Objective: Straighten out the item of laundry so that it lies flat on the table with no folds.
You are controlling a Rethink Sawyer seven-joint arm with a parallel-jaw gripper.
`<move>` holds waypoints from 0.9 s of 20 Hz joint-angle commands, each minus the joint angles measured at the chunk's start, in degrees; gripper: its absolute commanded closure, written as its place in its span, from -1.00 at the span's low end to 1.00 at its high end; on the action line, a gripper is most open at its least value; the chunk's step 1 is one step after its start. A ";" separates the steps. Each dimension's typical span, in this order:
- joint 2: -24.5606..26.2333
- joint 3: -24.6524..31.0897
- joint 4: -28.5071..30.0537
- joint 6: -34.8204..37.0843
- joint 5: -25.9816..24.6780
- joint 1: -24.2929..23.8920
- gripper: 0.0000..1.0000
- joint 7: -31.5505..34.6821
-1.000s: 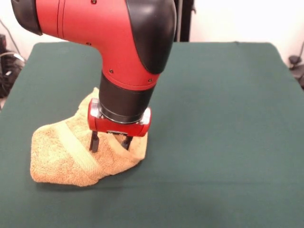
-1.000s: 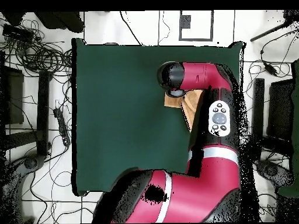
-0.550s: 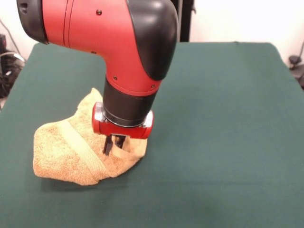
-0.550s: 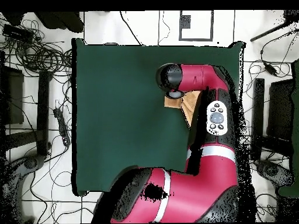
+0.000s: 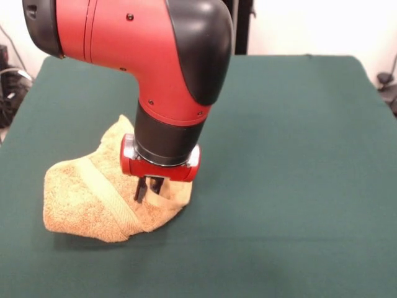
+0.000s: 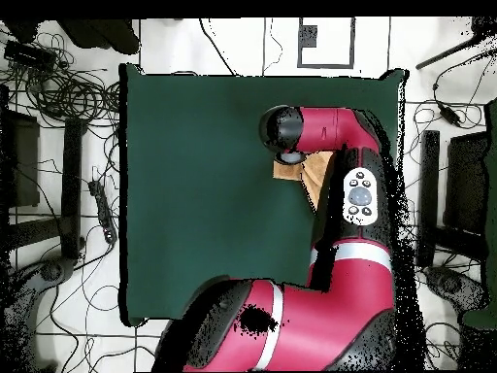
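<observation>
Since a second ago your gripper (image 5: 149,188) has slid a little toward the front view's right and its fingers have drawn together; over the last half second nothing shifts. Towel (image 5: 93,198) likewise pulled in slightly at its left edge, then held.

Towel: orange-tan terry, bunched in a rumpled heap on the green table (image 5: 298,155), left of centre in the front view. Not flat. A paler woven band runs diagonally across the heap, from upper left down toward the front edge. A fold stands up just right of that band, directly under the wrist.

Gripper: you have the jaws pinched shut on that raised fold of towel, dark fingers close together with cloth between them. Red wrist ring sits just above the cloth.

Arm: red and black, comes down steeply over the heap and hides its back part.

Overhead view: only a small patch of towel (image 6: 313,173) shows beside the arm (image 6: 330,131), a little right of the table's centre, rest covered.

Surroundings: cables on the floor (image 6: 58,87) at left of the overhead view.
</observation>
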 commanded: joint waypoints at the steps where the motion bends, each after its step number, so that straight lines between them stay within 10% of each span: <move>1: 0.91 3.21 3.79 2.42 -0.32 2.87 1.00 -0.63; 9: 3.33 5.08 -2.81 7.58 -0.14 1.48 1.00 -6.09; 18: 11.53 8.18 -23.90 25.34 -0.09 0.82 1.00 -12.02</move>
